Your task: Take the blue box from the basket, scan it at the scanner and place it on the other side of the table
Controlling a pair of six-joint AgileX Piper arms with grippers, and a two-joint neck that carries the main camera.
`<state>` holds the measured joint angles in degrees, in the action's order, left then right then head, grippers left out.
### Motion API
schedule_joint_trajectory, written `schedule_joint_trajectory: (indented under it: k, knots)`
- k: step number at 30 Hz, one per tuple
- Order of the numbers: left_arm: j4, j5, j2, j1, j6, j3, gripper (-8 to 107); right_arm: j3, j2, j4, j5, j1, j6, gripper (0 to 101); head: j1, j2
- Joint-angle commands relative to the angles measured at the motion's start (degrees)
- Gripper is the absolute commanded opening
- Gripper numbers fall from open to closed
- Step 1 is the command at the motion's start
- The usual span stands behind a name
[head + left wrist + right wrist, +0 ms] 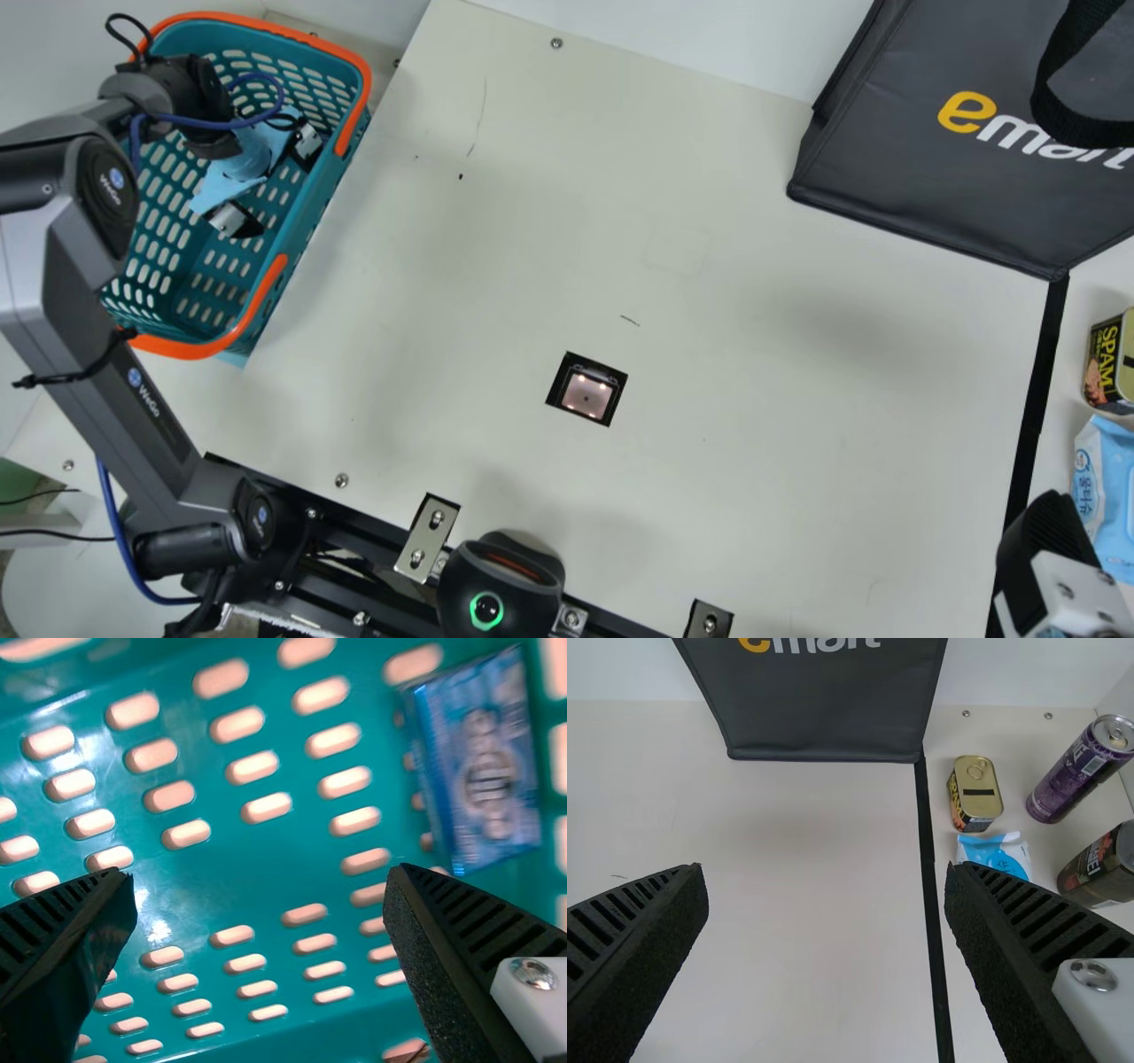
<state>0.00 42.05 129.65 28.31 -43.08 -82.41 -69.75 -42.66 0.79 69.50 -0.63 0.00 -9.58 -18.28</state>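
Nothing of the task looks finished; it seems to be at its first step, the pick. The blue box [478, 766] lies in the basket [350, 53], seen in the left wrist view. The left end effector [261, 879] is down inside the basket with its fingers spread and nothing pinched between them; the box sits off to one side of that gap, near one finger. So the arm probably has to shift sideways before it can close on the box.

The scan is all ahead: the lit square [586, 394] set in the desk [753, 381], which I take for the scanner, has nothing over it. The placing is left too. The black strip [1036, 416] likely marks off the other side, where a tin [1112, 363], a blue pack [1103, 487], a purple can [1081, 771] and a dark can [1099, 868] are, but no blue box. The right end effector [827, 873] is spread too, holding nothing, above the desk near that strip.
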Motion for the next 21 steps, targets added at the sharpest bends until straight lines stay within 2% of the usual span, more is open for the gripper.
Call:
schedule_joint_trajectory:
  k: [1,21]
  knots:
    - [-0.3,-0.6,-0.4,0.2,0.1,0.4,90,0.0,0.0,0.0,0.0,0.0,0.0,95,1.7,-0.1]
    - [-2.5,-6.7,3.6,0.1,-2.9,-1.5,90,0.0,0.0,0.0,0.0,0.0,0.0,95,1.7,-0.1]
